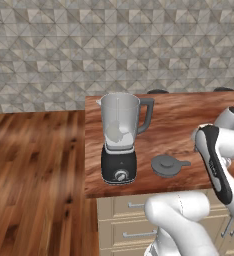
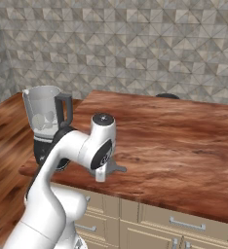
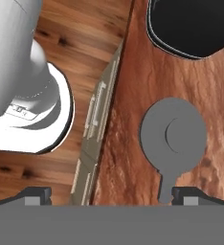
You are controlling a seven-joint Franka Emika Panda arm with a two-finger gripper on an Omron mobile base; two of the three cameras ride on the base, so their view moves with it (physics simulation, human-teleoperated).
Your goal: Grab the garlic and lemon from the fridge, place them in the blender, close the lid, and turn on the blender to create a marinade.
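The blender [image 1: 119, 137] stands upright near the front left corner of the wooden counter [image 1: 184, 120], its clear jar on a black base with a silver knob facing the front edge. Inside the jar, 2 pale shapes show through the wall: a lighter lump low down and a faint rounded form beside it; which is the garlic and which the lemon cannot be told. The jar's top is uncovered. The lid [image 1: 167, 165] lies flat on the counter just to the right of the blender base, apart from it, with a small tab sticking out to one side.

The white arm rises from the base in front of the cabinet drawers [image 1: 134, 220], bends at the elbow over the counter's front edge and turns its wrist downward, so the hand looks straight down at the counter. In the hand view the pincer [image 3: 111, 195] hangs above the lid [image 3: 173, 136], its 2 dark fingertips [image 3: 37, 194] spread wide at either side of the bottom edge, released and grasping nothing. The lid's tab points toward the right fingertip, and the blender's black base [image 3: 190, 26] sits at the top of that view.
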